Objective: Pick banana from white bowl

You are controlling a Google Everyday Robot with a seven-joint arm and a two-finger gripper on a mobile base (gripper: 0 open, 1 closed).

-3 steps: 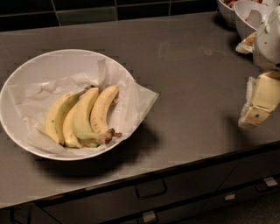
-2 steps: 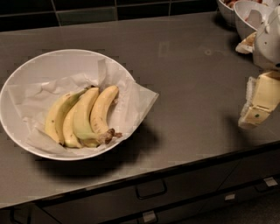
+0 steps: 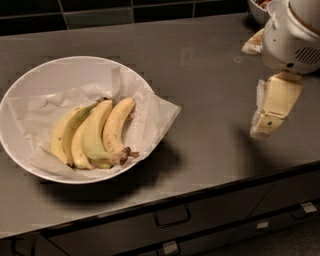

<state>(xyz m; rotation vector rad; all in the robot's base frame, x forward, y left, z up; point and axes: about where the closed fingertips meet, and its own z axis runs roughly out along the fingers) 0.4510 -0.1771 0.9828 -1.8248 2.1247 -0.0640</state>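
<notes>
The banana [image 3: 95,132] is a bunch of yellow, partly greenish bananas with a brown stem end pointing to the front right. It lies in the white bowl [image 3: 30,80], a wide shallow bowl lined with crumpled white paper, at the left of the grey counter. My gripper [image 3: 272,107] hangs at the right, cream-coloured, pointing down well above the counter. It is far to the right of the bowl and holds nothing that I can see.
A smaller bowl [image 3: 257,11] stands at the far right corner, partly hidden by my arm [image 3: 290,35]. The counter's front edge runs above drawers with handles [image 3: 172,217]. A dark tiled wall lies behind.
My gripper and arm have moved left, a little closer to the bowl. The banana and the bowl have not moved.
</notes>
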